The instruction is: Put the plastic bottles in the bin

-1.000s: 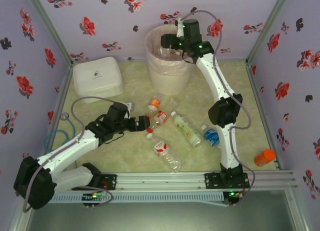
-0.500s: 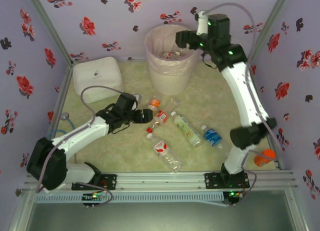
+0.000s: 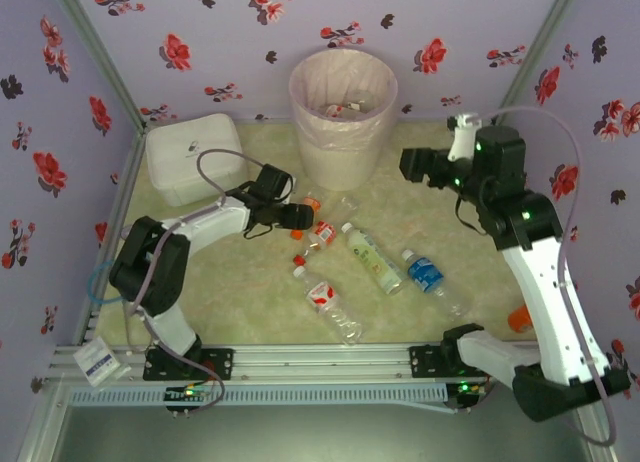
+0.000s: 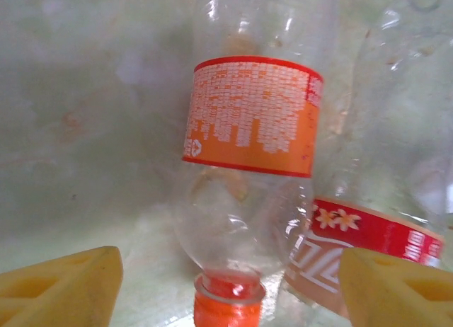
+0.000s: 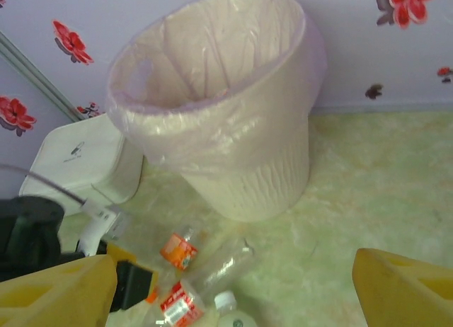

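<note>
Several plastic bottles lie on the green mat: an orange-labelled one, a red-labelled one, a pale-green one, a blue one and another red-labelled one. My left gripper is open, low at the orange-labelled bottle; its orange cap sits between the yellow fingers, untouched. The pale-pink bin stands at the back, with bottles inside. My right gripper hangs open and empty in the air to the right of the bin.
A white lidded box stands left of the bin. An orange object lies at the right edge, partly behind my right arm. Flowered walls close in the back and both sides. The mat right of the bin is bare.
My right arm has swung back from over the bin, rightward and nearer. My left arm has stretched forward, bringing its open gripper round the orange-labelled bottle's cap.
</note>
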`<state>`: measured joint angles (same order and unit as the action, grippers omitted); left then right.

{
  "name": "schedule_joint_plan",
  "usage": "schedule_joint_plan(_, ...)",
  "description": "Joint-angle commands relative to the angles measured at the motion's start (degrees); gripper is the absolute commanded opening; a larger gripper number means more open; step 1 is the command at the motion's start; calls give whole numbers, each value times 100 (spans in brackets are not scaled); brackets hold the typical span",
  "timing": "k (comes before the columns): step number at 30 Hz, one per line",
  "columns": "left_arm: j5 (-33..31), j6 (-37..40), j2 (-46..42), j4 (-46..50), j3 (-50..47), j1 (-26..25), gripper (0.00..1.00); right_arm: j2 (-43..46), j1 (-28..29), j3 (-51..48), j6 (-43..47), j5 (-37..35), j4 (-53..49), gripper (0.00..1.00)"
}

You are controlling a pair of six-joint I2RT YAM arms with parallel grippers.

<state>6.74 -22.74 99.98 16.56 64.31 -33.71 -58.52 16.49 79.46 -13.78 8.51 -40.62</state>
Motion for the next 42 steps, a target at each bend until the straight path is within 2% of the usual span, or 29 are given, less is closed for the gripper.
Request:
schedule_joint_plan(1, 202, 139, 277, 44, 212, 23, 88, 444, -49, -431, -293, -156, -177, 87)
schedule_joint_plan(3, 222, 113, 430, 13, 248, 23, 88, 618, -74, -649, -402, -122, -90, 87)
schedule_joint_plan(6, 213, 71, 568, -76, 266, 23, 83, 705, -87, -786, -573, 214, 153, 87)
schedule_joint_plan(10, 166, -2, 569, -175, 211, 23, 71, 696, -86, -998, -779, 608, 549, 87)
schedule_joint_plan(13, 141, -37, 451, -241, 105, 24, 57, 683, -89, -1160, -899, 674, 721, 87)
schedule_joint_plan(20, -32, -2, -242, -75, -172, 71, 47, 571, -92, -1565, -1325, 1095, 1253, 86)
schedule_joint_plan(25, -103, -29, -999, 119, -433, 101, 45, 367, -84, -1823, -1825, 1564, 1971, 83)
schedule_joint_plan(27, -56, -79, -1326, 98, -586, 103, 44, 156, -45, -2064, -2327, 1929, 2662, 81)
schedule_joint_plan(30, 385, -183, -1818, -230, -879, 102, 41, -441, 155, -2133, -2845, 2248, 3494, 76)
schedule_joint_plan(34, 1123, -608, -2446, -1290, -1527, 77, 38, -1264, 646, -1821, -2722, 1965, 3606, 74)
schedule_joint_plan(36, 1264, -797, -2660, -1790, -1847, 21, 36, -1633, 811, -1779, -2874, 2015, 3982, 75)
schedule_joint_plan(39, 1346, -878, -2812, -2116, -2101, -77, 35, -2162, 1039, -1742, -3201, 2212, 4578, 83)
schedule_joint_plan(42, 1347, -881, -2806, -2125, -2125, -143, 35, -2602, 1290, -1567, -3211, 2344, 4668, 93)
